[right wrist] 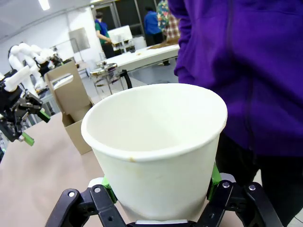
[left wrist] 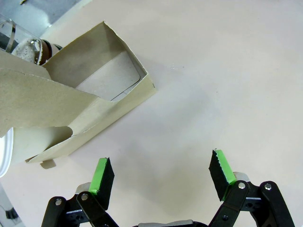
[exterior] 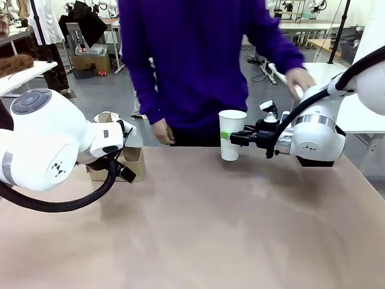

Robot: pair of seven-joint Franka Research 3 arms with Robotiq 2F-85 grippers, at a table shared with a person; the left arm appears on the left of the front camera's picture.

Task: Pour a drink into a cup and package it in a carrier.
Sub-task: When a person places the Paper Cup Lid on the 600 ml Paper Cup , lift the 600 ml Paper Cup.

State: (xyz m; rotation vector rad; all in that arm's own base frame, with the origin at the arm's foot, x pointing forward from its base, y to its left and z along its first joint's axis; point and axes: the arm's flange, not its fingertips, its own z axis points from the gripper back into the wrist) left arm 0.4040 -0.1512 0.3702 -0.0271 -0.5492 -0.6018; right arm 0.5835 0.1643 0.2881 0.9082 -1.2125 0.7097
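Tan tabletop in a lab room: a plain white paper cup, open-topped and empty, is held upright well to the right of the brown cardboard carrier, clamped in the right gripper. The left gripper hovers just beside the carrier, jaws spread wide.

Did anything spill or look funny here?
No spill on the table. The cup stands upright in the right gripper, lidless and looking empty; only a faint brownish smudge marks its outer rim. The carrier stands upright by the open left gripper.
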